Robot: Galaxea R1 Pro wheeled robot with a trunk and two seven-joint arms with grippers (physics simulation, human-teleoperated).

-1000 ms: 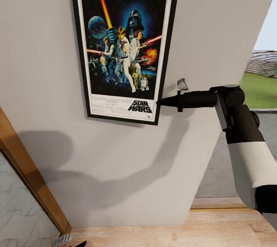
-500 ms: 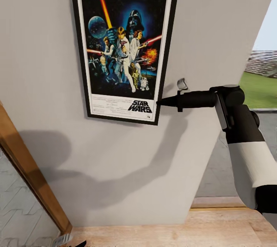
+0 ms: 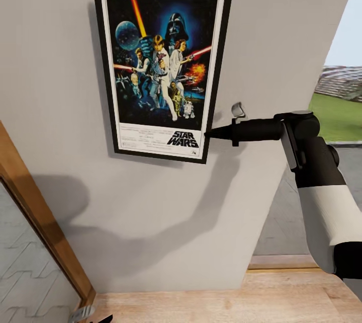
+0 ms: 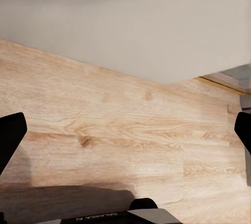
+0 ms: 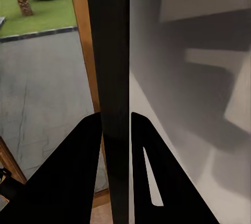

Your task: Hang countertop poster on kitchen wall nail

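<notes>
The Star Wars poster (image 3: 161,66) stands upright and clear of the grey wall (image 3: 151,222), its logo at the bottom. My right gripper (image 3: 210,133) reaches in from the right and is shut on the lower right edge of its black frame. In the right wrist view that frame edge (image 5: 112,77) runs as a dark strip between the two fingers (image 5: 78,171) of the right gripper (image 5: 116,124). My left gripper (image 4: 126,132) hangs open over the wooden floor (image 4: 130,124), with nothing between its fingers. A small grey metal piece (image 3: 237,109) shows just above the right gripper; I cannot tell what it is. The kitchen countertop is out of view.
A wooden door frame (image 3: 40,222) with a pane slants along the lower left. To the right of the wall is an opening onto a lawn (image 3: 342,116) and paving. Wooden floor (image 3: 226,303) runs along the wall's foot.
The door frame, the wall's right edge and the floor line have shifted slightly in the picture, so the camera has moved. The poster and right arm keep the same place in view.
</notes>
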